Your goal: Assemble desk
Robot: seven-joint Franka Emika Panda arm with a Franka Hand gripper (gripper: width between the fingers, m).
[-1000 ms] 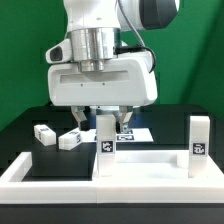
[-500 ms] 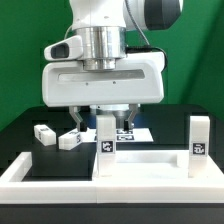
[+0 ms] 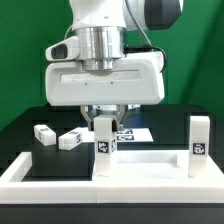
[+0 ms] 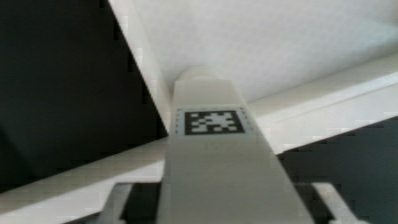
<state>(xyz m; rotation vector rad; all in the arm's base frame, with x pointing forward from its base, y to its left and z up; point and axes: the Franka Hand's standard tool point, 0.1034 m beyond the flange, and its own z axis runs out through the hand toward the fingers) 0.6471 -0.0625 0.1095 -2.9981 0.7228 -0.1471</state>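
End effector [image 3: 104, 121] is down on the near upright leg [image 3: 104, 142], fingers snug against both its sides, gripping it. The pads are cut off in the wrist view and the leg's tag [image 4: 215, 121] is clear. The leg stands on the tabletop panel [image 3: 150, 163], smooth white plastic, its front edge screened by the border wall [image 3: 50, 181]. A second upright leg [image 3: 199, 135] stands at the exterior view's right. Two square-section blocks, a loose leg [image 3: 44, 133] and another loose leg [image 3: 70, 139], lie on the black table [image 3: 22, 140].

Leg block [image 4: 221, 175]: white, square in section, seen lengthwise and tapering away from the camera. A black-and-white square tag [image 4: 215, 122] sits on its facing side. Beyond it lie a white surface [image 4: 267, 40], crossed by a shaded diagonal band, and the black table [image 4: 63, 100].
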